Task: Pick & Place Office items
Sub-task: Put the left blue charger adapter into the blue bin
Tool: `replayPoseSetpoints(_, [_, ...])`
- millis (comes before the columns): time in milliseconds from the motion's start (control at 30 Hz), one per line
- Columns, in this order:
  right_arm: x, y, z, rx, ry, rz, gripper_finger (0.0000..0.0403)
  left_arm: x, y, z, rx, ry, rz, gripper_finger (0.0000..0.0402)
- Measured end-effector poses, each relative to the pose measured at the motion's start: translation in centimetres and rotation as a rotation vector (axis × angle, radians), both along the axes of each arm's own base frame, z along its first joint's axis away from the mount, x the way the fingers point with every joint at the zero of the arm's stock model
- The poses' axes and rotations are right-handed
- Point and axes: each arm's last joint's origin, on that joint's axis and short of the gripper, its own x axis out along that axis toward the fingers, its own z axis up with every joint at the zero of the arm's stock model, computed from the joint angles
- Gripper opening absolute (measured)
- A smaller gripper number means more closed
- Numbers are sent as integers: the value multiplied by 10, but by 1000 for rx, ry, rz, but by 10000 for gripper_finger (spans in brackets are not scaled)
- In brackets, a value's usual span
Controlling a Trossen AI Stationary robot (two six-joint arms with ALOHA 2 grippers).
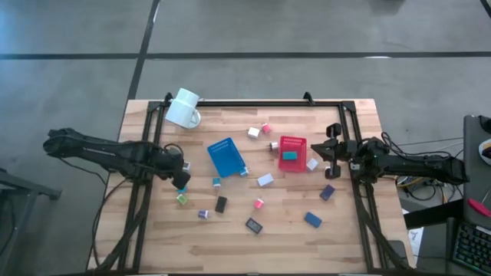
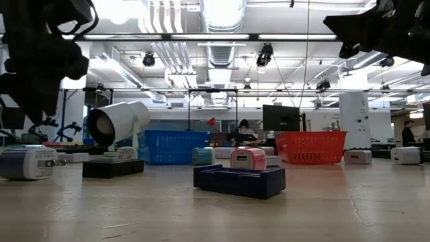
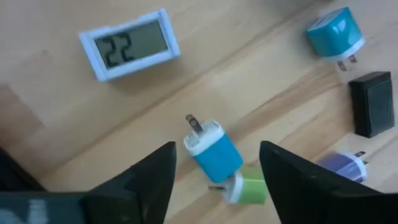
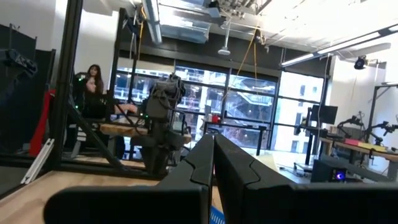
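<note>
My left gripper [image 1: 181, 182] hangs open over the table's left part. In the left wrist view its gripper [image 3: 217, 146] has a finger on either side of a blue-and-white charger block [image 3: 212, 151], without touching it. That block lies on the wood against a green block [image 3: 247, 188]. More small blocks lie scattered across the table: teal [image 3: 336, 31], black [image 3: 372, 102], purple [image 3: 342, 165], pink [image 1: 259, 203]. A teal piece [image 1: 289, 156] lies in the red tray [image 1: 292, 143]. My right gripper [image 1: 331, 149] is shut [image 4: 213, 162] and hovers at the right edge.
A white mug [image 1: 184, 109] lies on its side at the far left corner. A blue tray [image 1: 226, 156] sits mid-table, left of the red tray. A small white digital clock [image 3: 130, 43] lies near the left gripper. A black frame [image 1: 253, 102] borders the table.
</note>
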Motion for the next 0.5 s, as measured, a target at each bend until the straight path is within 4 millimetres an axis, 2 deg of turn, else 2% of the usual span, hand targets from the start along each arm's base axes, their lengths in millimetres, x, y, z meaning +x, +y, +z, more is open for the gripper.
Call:
replayPoseSetpoints(200, [0,0,0,-3,0,-1,8,-5,-4,-12,-94,55,41,272])
replayPoseSetpoints(500, [0,0,0,6,-1,2,8,-1,-7,-33,-151,67,73,275])
